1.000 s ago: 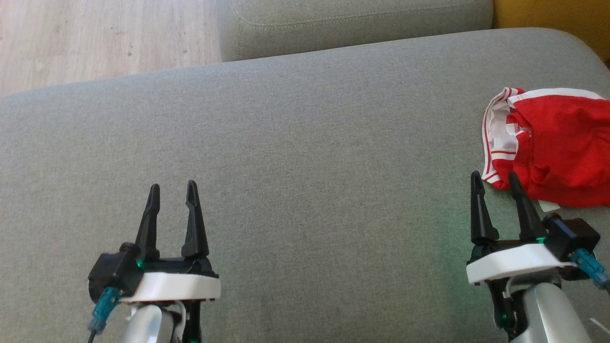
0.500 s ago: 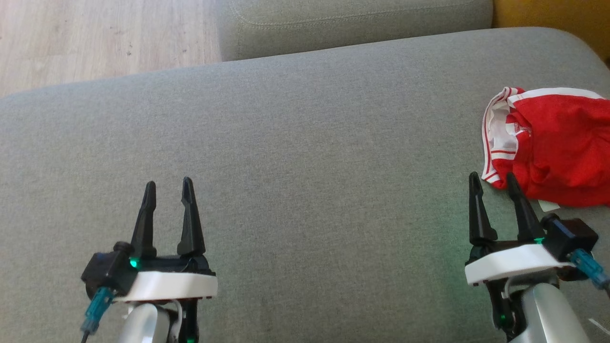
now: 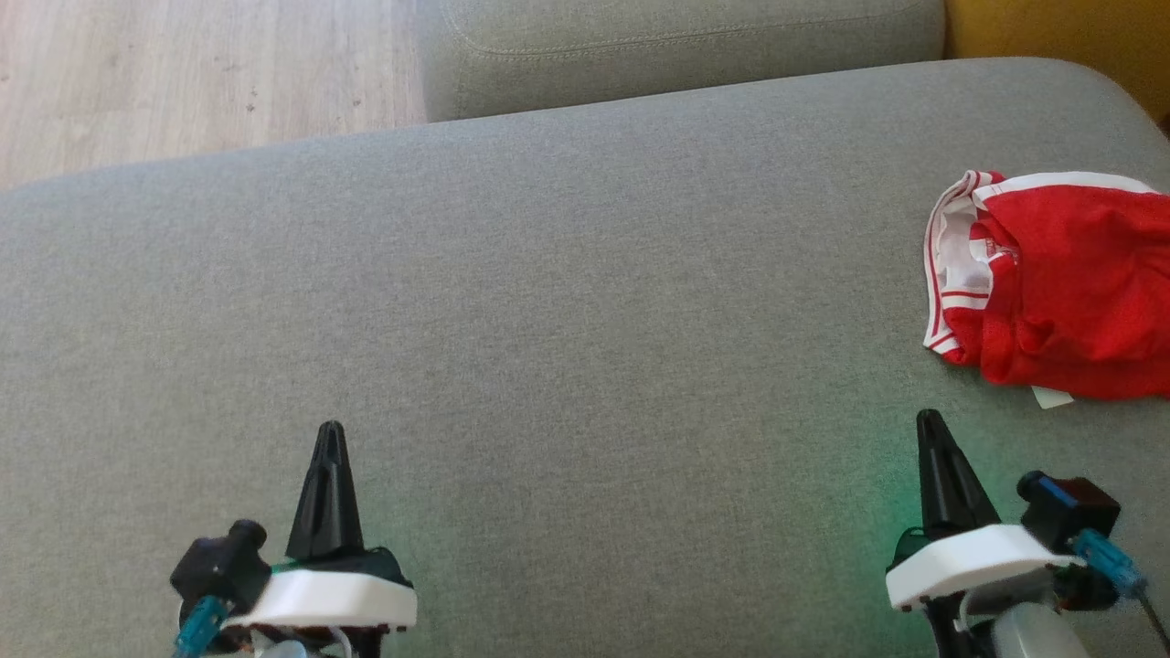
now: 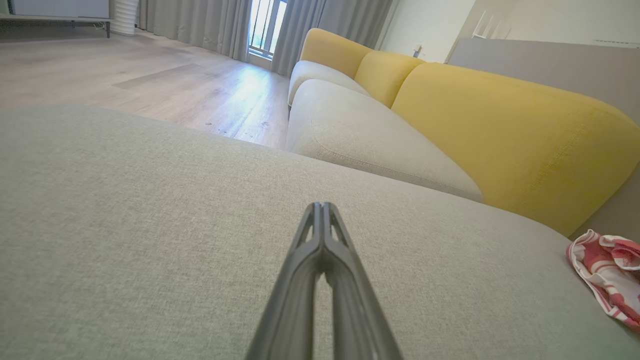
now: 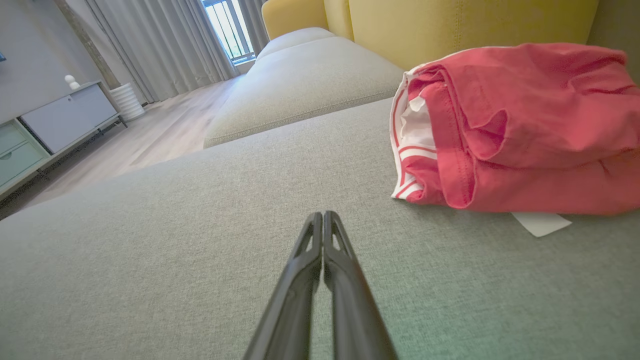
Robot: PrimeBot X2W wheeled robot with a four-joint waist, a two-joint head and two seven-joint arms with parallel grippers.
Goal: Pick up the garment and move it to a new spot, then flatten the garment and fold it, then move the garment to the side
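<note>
The garment (image 3: 1060,283) is red with white stripes, folded into a bundle at the right edge of the grey cushion (image 3: 567,302). It also lies at the upper right in the right wrist view, garment (image 5: 520,130), and at the far right in the left wrist view, garment (image 4: 607,272). My right gripper (image 3: 930,420) is shut and empty, a short way in front of the garment and not touching it. My left gripper (image 3: 330,429) is shut and empty over bare cushion at the lower left. In each wrist view the fingers meet at the tips: left gripper (image 4: 321,205), right gripper (image 5: 322,215).
A second grey seat cushion (image 3: 676,46) lies beyond the near one, with a yellow backrest (image 4: 500,130) to the right. Wooden floor (image 3: 183,73) shows at the far left. A white label (image 5: 540,222) pokes out under the garment.
Both grippers have shut from open and pulled back toward me, lower in the head view. The garment has not moved.
</note>
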